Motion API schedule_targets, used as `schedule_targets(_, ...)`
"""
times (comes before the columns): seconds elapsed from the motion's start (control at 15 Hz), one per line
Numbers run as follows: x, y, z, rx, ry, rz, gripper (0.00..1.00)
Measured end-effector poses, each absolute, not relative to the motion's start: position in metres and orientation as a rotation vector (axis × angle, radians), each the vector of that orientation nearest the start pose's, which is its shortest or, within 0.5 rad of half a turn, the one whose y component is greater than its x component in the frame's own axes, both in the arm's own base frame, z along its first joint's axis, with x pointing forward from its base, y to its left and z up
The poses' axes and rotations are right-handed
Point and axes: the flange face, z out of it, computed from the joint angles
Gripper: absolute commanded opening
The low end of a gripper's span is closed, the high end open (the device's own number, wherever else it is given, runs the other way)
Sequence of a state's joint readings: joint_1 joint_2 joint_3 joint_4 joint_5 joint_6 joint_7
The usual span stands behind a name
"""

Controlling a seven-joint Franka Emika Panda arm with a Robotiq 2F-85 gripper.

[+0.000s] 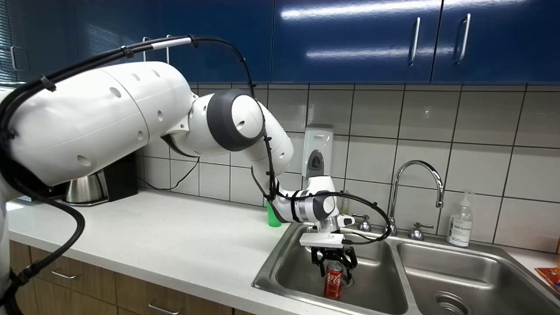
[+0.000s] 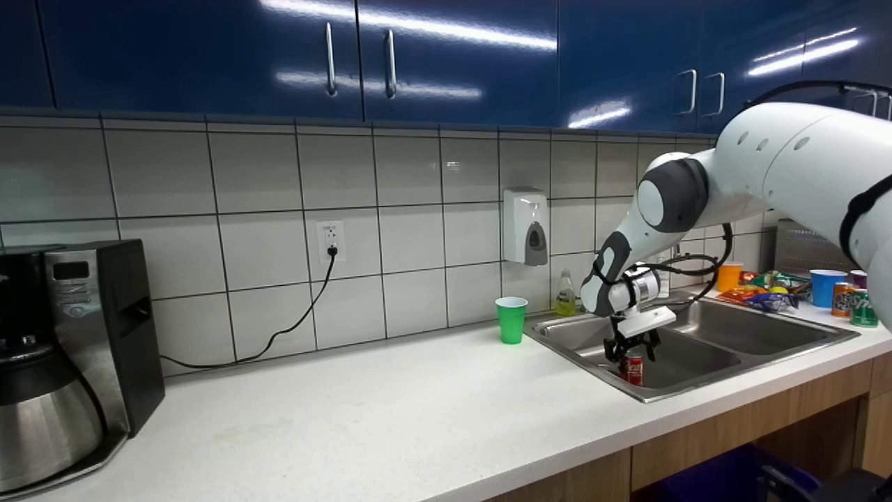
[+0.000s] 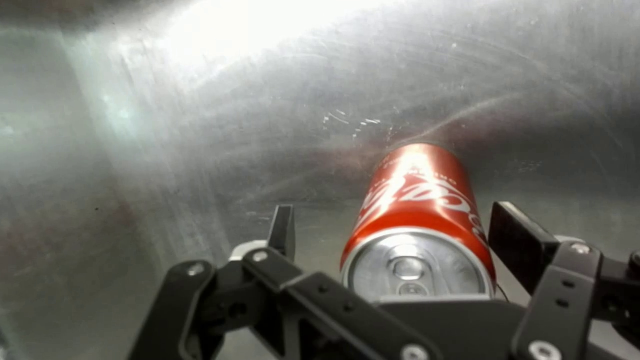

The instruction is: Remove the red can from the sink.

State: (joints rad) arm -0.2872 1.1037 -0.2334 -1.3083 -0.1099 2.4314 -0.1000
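The red can (image 3: 417,200) is located in the sink (image 1: 266,278), in the basin nearer the green cup (image 2: 512,322). It is seen upright in both exterior views. In the wrist view its silvery top, with the pull tab on it, is turned toward the camera; white lettering is seen on its red side.

The gripper (image 3: 393,218) is pointed down at the can, its fingers (image 3: 522,245) spread wider than the can body. The can is framed between them, off-centre: a clear gap is left at one finger, while the opposite finger is positioned just beside the can wall. Whether contact is made there cannot be told. The can is not clamped.

Surroundings: the arm (image 1: 83,118) is extended over the countertop (image 2: 334,425). The curved chrome faucet (image 1: 439,197) is mounted behind the basins, with a pump bottle (image 1: 460,225) placed near it. A white dispenser (image 2: 524,224) is fixed to the tiled wall. Past the sink, an orange cup (image 2: 729,277), snack bags (image 2: 740,295) and a blue cup (image 2: 827,289) are grouped. A coffee maker (image 2: 113,314) is set well apart from the sink.
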Motion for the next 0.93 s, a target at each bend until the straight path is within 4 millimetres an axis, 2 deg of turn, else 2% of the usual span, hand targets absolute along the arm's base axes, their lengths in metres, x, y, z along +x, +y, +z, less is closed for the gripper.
schedule_targets(0.27, 0.6559, -0.3282, 0.0780, -3.398, 0.356, 0.073, 0.44)
schedule_targets(0.4, 0.6576, -0.3269, 0.0787, -3.394, 0.359, 0.066, 0.41)
schedule_targets(0.93, 0.6607, -0.3246, 0.0825, -3.391, 0.367, 0.050, 0.41)
